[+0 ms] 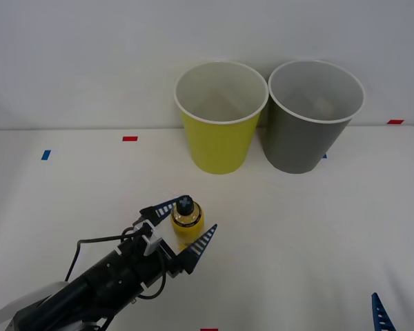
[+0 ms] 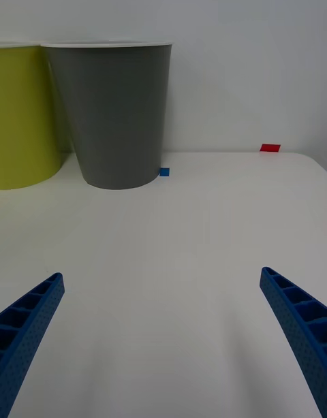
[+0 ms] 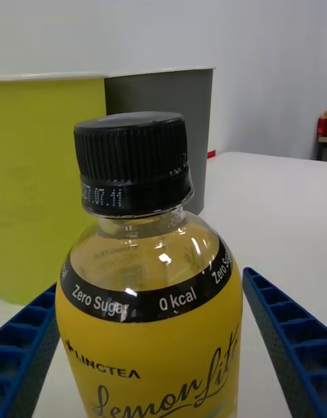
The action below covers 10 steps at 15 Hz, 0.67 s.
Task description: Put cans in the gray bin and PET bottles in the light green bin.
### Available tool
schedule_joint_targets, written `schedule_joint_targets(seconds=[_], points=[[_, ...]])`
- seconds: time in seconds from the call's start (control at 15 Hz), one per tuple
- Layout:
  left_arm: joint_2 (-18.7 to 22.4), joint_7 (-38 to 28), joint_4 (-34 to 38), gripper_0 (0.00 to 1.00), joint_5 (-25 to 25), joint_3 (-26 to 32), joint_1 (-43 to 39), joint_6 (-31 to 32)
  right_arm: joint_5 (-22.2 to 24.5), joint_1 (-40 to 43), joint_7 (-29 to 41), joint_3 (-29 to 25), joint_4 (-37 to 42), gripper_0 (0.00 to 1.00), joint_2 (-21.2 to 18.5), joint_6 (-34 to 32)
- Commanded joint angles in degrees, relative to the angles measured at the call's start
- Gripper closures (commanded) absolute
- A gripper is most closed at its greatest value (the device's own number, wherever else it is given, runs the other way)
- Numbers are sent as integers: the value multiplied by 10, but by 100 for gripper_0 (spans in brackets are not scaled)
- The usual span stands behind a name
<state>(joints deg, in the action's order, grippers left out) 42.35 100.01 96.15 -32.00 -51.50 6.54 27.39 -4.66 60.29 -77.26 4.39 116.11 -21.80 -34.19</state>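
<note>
A small PET bottle (image 1: pixel 186 222) with a yellow label and black cap stands upright on the white table, in front of the bins. My left gripper (image 1: pixel 194 214) is open around it, one blue finger on each side. In the left wrist view the bottle (image 3: pixel 150 323) sits close between the fingers (image 3: pixel 283 336), with a narrow gap on both sides. The light green bin (image 1: pixel 219 148) and the gray bin (image 1: pixel 305 141) stand side by side at the back. My right gripper (image 2: pixel 161 275) hangs open over bare table at the front right, facing the gray bin (image 2: pixel 116 111). Cans are out of view.
Small red and blue tape marks (image 1: pixel 130 138) dot the white table (image 1: pixel 317 234). A pale wall rises right behind the bins. One right finger (image 1: pixel 381 314) shows near the table's front right corner. The light green bin (image 2: pixel 24 111) stands beside the gray one.
</note>
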Motion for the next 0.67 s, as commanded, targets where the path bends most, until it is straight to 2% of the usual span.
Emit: schedule_joint_targets(seconds=[0.07, 0.67], points=[[-1, 0, 0, 100, -1, 0, 0, 0, 0, 0, 0, 0, 0, 0, 0, 0], [-1, 0, 0, 100, 0, 0, 0, -3, 0, 0, 0, 0, 0, 0, 0, 0]])
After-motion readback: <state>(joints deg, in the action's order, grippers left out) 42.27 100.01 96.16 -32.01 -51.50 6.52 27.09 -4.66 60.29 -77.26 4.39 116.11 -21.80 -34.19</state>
